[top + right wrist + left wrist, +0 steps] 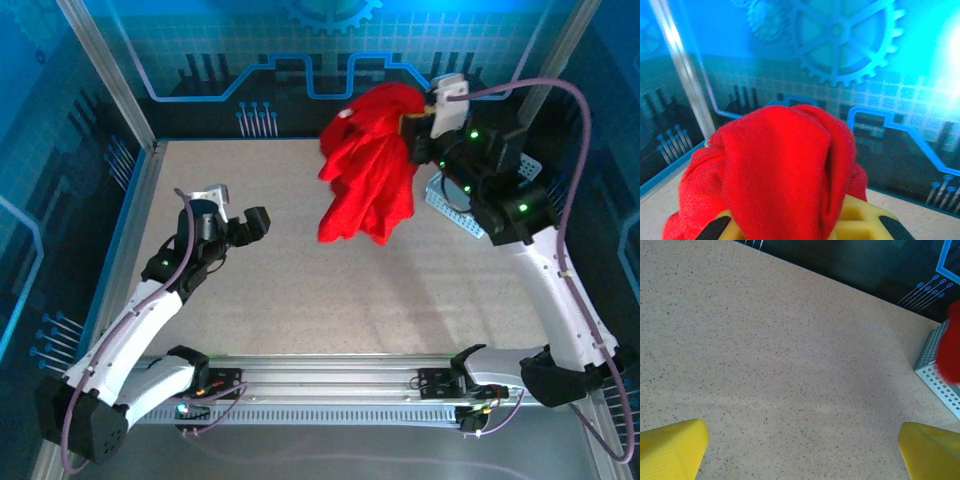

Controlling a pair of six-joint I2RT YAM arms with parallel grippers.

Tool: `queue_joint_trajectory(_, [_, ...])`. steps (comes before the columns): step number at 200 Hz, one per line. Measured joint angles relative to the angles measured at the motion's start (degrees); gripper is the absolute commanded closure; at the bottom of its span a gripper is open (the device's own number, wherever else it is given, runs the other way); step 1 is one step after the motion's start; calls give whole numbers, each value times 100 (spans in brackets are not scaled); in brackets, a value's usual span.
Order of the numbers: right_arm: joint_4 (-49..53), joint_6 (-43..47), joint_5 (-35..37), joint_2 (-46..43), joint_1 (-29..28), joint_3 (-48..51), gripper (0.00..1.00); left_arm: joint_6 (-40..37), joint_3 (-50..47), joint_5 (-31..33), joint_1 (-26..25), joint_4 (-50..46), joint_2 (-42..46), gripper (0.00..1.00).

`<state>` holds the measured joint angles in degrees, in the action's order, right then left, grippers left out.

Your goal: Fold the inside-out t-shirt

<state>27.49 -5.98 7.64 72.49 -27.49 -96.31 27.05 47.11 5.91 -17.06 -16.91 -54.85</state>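
Near edge: both arm bases sit on the rail at the front of the table [330,300], a speckled beige top.

Left side, mid-depth: left gripper [232,208] hangs well above bare table with its jaws spread wide and nothing between them. In the left wrist view the two yellow fingers [671,450] sit at the bottom corners with only tabletop between them.

Farther in, right of centre: the t-shirt [370,175] hangs in the air, lifted clear of the table as far as the top view shows. It is plain bright red, soft and matte. It is bunched at the top and falls in long loose folds that narrow to two drooping points at the bottom. Sleeves and neckline cannot be told apart in the bundle. There is a small white patch at the upper left of the bunch, too small to identify.

Right gripper [422,118] is raised at the far right with its jaws narrow, pinching the top of the bundle. In the right wrist view the red cloth heaps over the yellow fingers and spills to either side.

Behind and right of the shirt: a light blue mesh basket [452,208] rests on the table, partly under the right arm.

Farthest: blue printed back wall [300,50].
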Motion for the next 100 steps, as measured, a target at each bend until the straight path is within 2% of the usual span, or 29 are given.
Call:
queue_joint_trajectory(14, [-59, 7, -7, 68, -271, 474, 88, 0, -4, 2, 0, 2, 55, 1])
queue_joint_trajectory(41, [-227, -50, 61, 503, -686, 1652, 48, 26, -122, 0, 0, 7, 101, 1])
queue_joint_trajectory(45, [-232, -129, 103, 601, -743, 1832, 46, 37, -149, -2, 0, 2, 87, 1])
queue_joint_trajectory(71, [-168, -323, 442, 1128, -1005, 2750, 34, 155, -203, -39, -17, -42, -192, 1])
queue_joint_trajectory(100, [-52, -538, 610, 1163, -841, 3150, 29, 179, -173, -48, -343, -85, -876, 1])
